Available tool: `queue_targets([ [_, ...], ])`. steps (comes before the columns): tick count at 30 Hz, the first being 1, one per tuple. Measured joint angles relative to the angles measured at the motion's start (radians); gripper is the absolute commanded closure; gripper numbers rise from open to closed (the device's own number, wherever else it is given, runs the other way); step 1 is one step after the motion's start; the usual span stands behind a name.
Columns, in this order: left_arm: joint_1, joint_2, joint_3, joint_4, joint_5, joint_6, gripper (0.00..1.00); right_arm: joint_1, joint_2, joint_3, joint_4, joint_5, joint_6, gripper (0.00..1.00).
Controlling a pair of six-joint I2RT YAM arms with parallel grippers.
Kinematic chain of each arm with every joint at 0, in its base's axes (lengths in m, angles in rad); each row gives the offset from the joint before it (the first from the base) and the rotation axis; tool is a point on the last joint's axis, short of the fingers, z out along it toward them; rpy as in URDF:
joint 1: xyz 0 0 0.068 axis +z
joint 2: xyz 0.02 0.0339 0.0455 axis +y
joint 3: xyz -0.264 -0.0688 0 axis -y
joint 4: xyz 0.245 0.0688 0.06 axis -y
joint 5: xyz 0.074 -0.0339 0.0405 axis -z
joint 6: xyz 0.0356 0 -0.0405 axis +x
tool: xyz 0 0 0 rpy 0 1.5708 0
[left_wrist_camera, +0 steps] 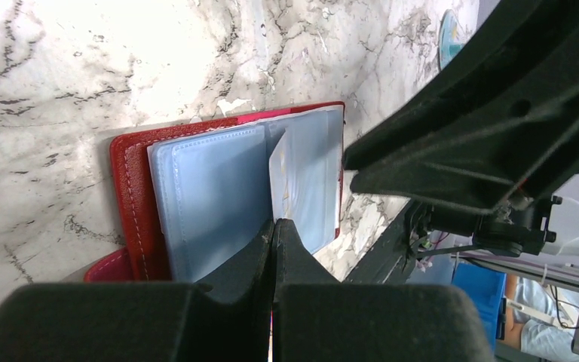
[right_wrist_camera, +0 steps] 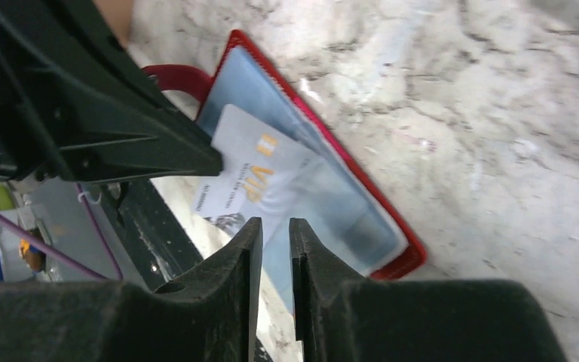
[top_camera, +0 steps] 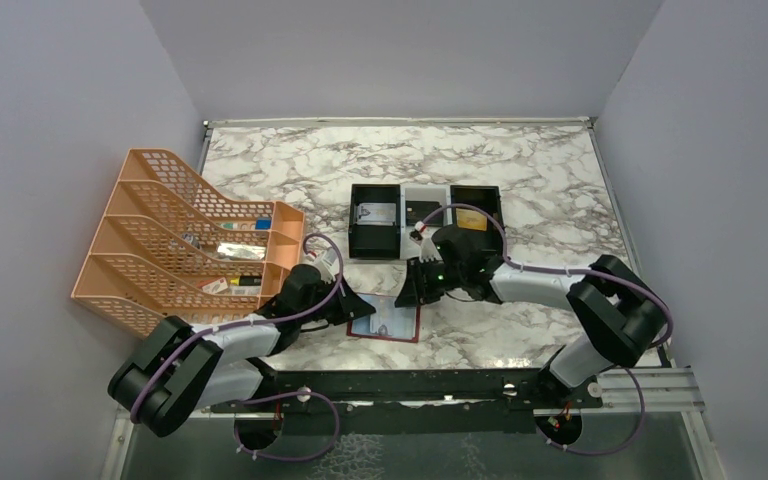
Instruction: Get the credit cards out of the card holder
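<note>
The card holder (top_camera: 388,325) lies open near the table's front edge, dark red with pale blue panels (left_wrist_camera: 211,196). A silvery-white credit card (right_wrist_camera: 250,175) with gold lettering sticks partway out of it toward the near edge. My left gripper (left_wrist_camera: 274,222) is shut. Its tips rest on the holder's middle, at the foot of a raised pale leaf (left_wrist_camera: 280,170). My right gripper (right_wrist_camera: 275,224) hovers just above the card's lower end, open by a narrow gap, with nothing between its fingers. From above, both grippers meet over the holder, left (top_camera: 360,305) and right (top_camera: 408,292).
A black-and-white three-compartment tray (top_camera: 425,240) stands behind the holder, with a gold card (top_camera: 471,222) in its right section. An orange file rack (top_camera: 185,240) fills the left side. A black rail (top_camera: 440,385) runs along the near edge.
</note>
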Motion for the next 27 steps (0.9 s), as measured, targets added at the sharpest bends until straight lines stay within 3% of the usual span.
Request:
queue_targets([
  [12, 0.0, 0.0, 0.003, -0.031, 0.003, 0.005, 0.77, 0.048, 0.076, -0.023, 0.066, -0.019, 0.1, 0.78],
  [17, 0.0, 0.0, 0.003, -0.032, 0.054, 0.018, 0.72, 0.048, 0.089, -0.039, 0.115, -0.021, 0.128, 0.79],
  [22, 0.0, 0.005, 0.004, -0.032, 0.095, 0.027, 0.76, 0.048, 0.104, -0.033, 0.133, -0.02, 0.131, 0.79],
  [27, -0.003, 0.037, 0.016, -0.032, 0.109, 0.033, 0.93, 0.048, 0.105, -0.03, 0.13, -0.019, 0.129, 0.8],
])
